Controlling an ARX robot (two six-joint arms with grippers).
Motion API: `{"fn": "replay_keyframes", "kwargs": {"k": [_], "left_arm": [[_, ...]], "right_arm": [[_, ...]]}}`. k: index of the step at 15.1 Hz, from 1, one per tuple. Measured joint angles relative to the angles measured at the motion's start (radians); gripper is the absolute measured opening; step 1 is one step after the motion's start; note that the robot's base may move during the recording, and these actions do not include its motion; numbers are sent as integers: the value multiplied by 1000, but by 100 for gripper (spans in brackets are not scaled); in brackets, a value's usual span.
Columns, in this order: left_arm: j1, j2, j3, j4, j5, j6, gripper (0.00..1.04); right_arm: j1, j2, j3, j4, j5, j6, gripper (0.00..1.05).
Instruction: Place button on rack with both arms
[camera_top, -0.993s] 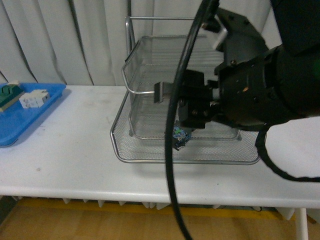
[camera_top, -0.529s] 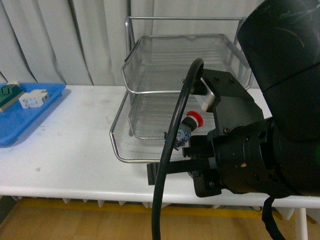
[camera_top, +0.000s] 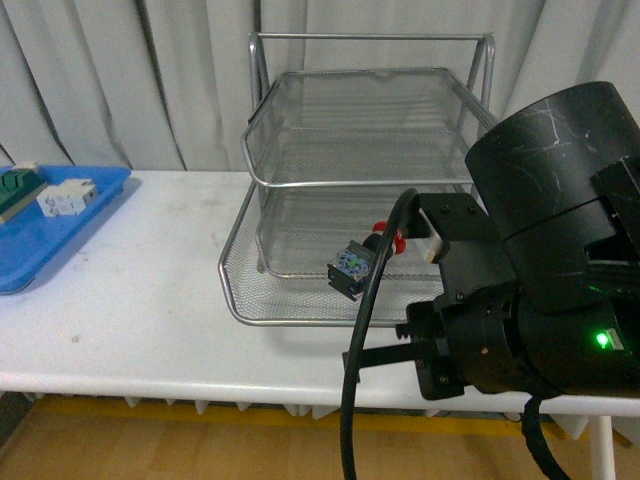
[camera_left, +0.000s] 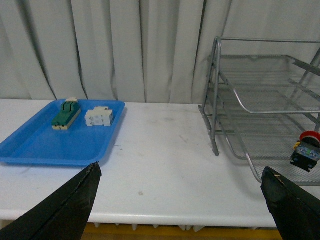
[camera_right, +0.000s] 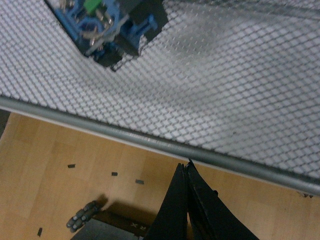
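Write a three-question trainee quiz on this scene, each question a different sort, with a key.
1. True or false: the button lies in the bottom tier of the rack.
2. The right gripper is: A) shut on the button B) shut on nothing C) wide open.
3. Fill in: the green-and-cream block and the white block sit on the ____ tray.

Key: 1 true; 2 B; 3 blue.

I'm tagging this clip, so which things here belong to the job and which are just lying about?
Job:
- button, lying in the bottom tier
- rack
- right end effector, shut, below the rack's front rim
- left end effector, open

Lying about:
- blue tray
- green switch block on it
- white terminal block on it
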Motion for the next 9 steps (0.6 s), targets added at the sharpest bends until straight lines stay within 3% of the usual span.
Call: {"fn": "replay_keyframes", "kwargs": {"k": [9], "left_arm": [[0, 0, 0, 0, 0, 0, 98]], "right_arm": [[-35, 83, 166, -75, 27, -27, 2]]}}
